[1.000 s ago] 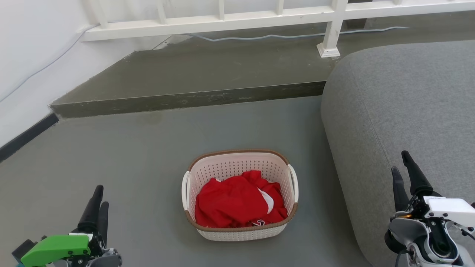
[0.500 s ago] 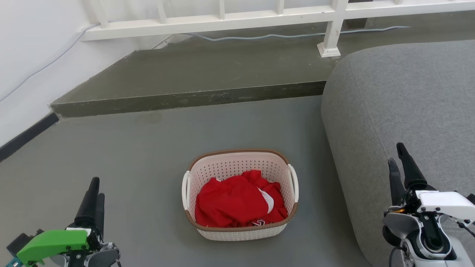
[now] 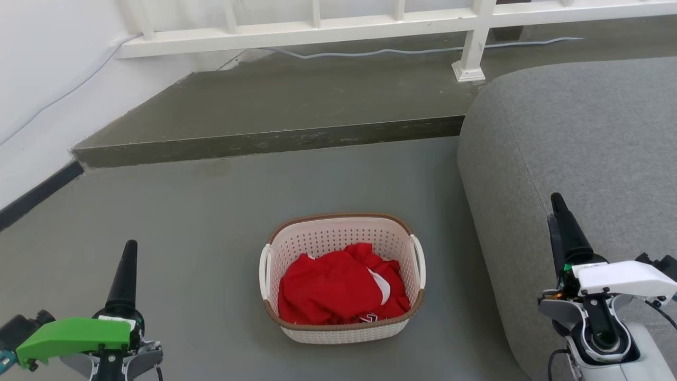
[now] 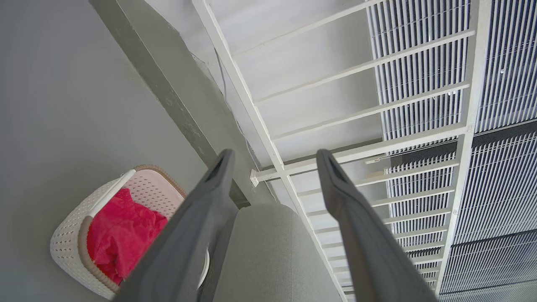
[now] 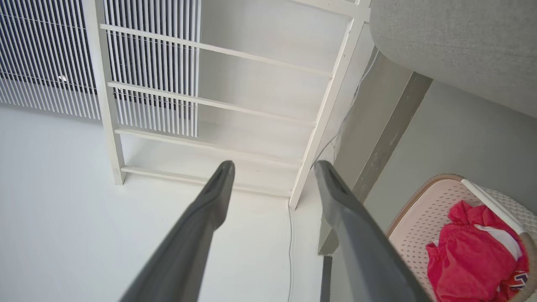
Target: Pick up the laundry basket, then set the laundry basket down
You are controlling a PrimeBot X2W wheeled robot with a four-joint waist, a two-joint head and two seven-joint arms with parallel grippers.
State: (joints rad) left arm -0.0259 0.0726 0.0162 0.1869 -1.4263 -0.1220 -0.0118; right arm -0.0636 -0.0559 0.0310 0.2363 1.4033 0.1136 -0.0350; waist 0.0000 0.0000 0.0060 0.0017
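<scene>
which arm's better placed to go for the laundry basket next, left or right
Left, narrowly. Bare floor lies between the left gripper and the laundry basket. The right gripper looks about as far off but hangs in front of the grey sofa, whose edge flanks the basket. Both show fingers apart.

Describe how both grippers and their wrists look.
Left gripper: two long, dark, tapered fingers above a bright green cover and grey housing. Right gripper: matching dark fingers, a white cover, rounded grey-white housing and thin black cables.
</scene>
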